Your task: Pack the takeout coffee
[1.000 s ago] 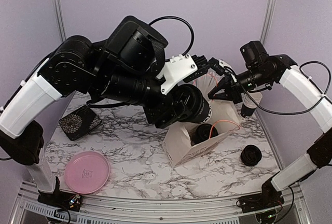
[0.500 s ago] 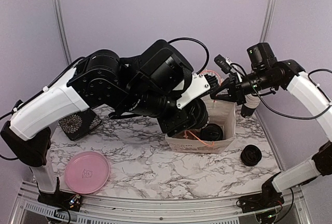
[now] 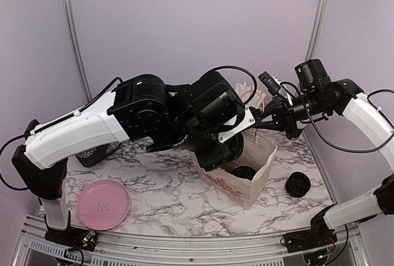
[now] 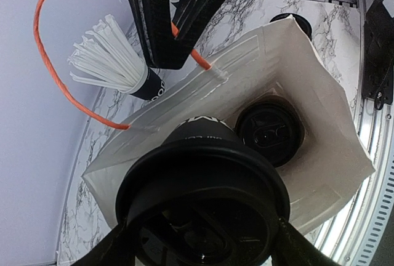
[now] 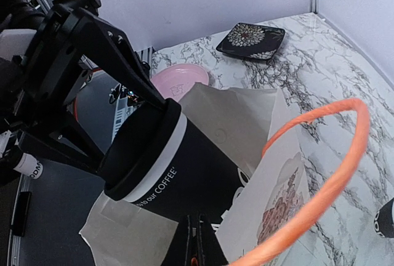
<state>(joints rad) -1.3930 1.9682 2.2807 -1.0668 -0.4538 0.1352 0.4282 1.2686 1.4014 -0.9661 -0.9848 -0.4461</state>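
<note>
Left gripper (image 4: 203, 229) was clamped around the lid end of the takeout coffee cup (image 5: 184, 167). The cup was tilted, poking past its fingers into the mouth of the paper bag (image 4: 320, 124) just beyond. Right gripper (image 5: 196, 241) was pinched on the bag's cord handle, with the coffee right ahead of it. Another lidded cup (image 4: 268, 133) sat at the bag's bottom.

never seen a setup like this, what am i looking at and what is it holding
Two robot arms stand at a marble-patterned table. One picture looks down from above; the other two come from a camera on each wrist. The left end effector grips a black paper coffee cup with a black plastic lid at the mouth of an open white paper bag, where another lidded black cup sits. The right end effector pinches the bag's orange cord handle. Also there: a round pink plate, a square black patterned dish and a black cup of white straws.
</note>
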